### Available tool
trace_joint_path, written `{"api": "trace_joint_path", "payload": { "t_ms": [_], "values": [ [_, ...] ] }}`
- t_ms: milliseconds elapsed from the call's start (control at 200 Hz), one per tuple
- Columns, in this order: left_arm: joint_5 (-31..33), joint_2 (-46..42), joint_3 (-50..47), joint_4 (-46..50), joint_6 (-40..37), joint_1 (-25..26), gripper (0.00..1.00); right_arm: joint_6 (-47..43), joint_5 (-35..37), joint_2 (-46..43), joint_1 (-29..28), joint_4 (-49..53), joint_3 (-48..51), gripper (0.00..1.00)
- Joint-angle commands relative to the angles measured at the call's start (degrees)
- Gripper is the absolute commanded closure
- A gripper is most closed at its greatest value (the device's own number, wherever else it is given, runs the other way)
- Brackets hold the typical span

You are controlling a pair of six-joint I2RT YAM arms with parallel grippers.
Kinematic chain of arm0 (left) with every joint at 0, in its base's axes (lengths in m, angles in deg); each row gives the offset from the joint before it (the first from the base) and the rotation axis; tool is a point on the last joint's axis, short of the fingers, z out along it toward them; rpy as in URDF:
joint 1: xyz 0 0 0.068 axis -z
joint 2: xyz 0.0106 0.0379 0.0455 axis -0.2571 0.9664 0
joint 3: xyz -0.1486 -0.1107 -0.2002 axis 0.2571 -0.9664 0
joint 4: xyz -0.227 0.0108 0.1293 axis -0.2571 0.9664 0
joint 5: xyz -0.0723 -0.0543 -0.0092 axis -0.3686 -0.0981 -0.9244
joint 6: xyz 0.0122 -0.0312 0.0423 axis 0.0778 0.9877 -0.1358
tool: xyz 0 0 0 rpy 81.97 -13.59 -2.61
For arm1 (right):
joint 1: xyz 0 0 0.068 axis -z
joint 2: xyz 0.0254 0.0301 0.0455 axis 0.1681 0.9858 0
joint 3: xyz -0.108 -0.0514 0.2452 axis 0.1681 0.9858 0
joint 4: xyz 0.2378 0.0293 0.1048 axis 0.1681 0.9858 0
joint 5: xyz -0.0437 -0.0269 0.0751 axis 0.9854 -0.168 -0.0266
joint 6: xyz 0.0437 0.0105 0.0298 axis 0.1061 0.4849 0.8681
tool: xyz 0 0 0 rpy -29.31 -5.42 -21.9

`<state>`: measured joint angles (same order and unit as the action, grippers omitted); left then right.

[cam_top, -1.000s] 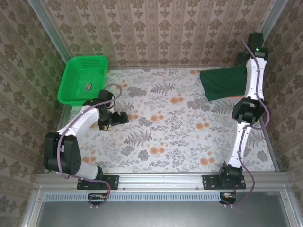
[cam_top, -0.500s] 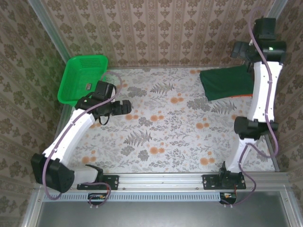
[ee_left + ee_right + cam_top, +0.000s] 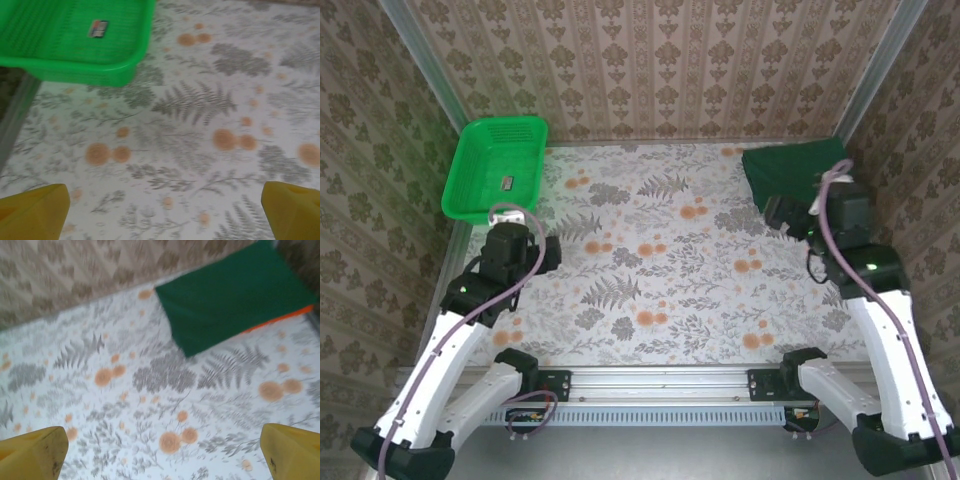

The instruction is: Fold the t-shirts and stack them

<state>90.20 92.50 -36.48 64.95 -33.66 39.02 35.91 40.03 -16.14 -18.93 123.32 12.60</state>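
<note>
Left pincer (image 3: pixel 162 215), near left over the floral-patterned table (image 3: pixel 670 270): jaws spread wide, holding nothing. Right pincer (image 3: pixel 163 454), near right: likewise wide apart and empty. Far left: bright green plastic mesh basket (image 3: pixel 460 185), containing one small dark label (image 3: pixel 98 28) on its floor. Far-right corner: folded dark forest-green cotton t-shirt (image 3: pixel 230 295) lying on the bright orange t-shirt (image 3: pixel 280 321), whose edge shows beneath. Since the earlier frame both arms have drawn back towards the near edge; basket and shirts are unmoved.

White arms (image 3: pixel 445 345), black joints (image 3: pixel 510 250), purple cables (image 3: pixel 502 207)
</note>
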Motion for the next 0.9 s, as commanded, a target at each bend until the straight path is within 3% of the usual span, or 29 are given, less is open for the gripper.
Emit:
{"api": "trace_joint_path", "payload": {
  "t_ms": [0,145,270,395,505,570,680,775,895],
  "values": [
    [7.0,-2.5,-3.8,-1.4,-5.4,-1.7,0.00,0.7,3.9,0.0,-5.7,-14.2,10.3,0.01],
    [11.3,-5.0,-9.5,-4.6,-9.8,-4.4,0.00,-2.0,5.6,-1.0,-7.9,-33.7,25.4,0.01],
    [9.9,-5.6,-15.4,-13.5,-10.3,-10.2,0.00,-7.6,8.5,1.4,-7.9,-43.5,32.3,0.00],
    [3.7,-1.6,-19.5,-24.4,-10.3,-15.8,0.00,-12.9,12.1,8.1,-7.7,-46.8,34.3,0.00],
    [2.3,4.6,-21.2,-33.0,-11.5,-17.9,0.00,-12.2,14.6,12.1,-7.0,-47.2,33.0,0.00],
    [4.9,7.0,-23.5,-37.8,-8.5,-19.1,0.00,-12.0,14.7,13.1,-6.3,-49.4,33.0,0.00],
    [4.4,11.6,-25.6,-46.0,-8.8,-20.8,0.00,-12.0,11.6,13.7,-3.2,-53.2,33.8,0.00],
    [4.3,16.5,-24.3,-47.7,-9.7,-21.7,0.00,-10.1,8.7,13.3,0.0,-54.1,34.5,0.00],
    [0.6,17.1,-28.6,-54.9,-9.6,-22.4,0.00,-9.8,5.6,8.1,2.2,-58.3,39.0,0.00]
  ]
}}
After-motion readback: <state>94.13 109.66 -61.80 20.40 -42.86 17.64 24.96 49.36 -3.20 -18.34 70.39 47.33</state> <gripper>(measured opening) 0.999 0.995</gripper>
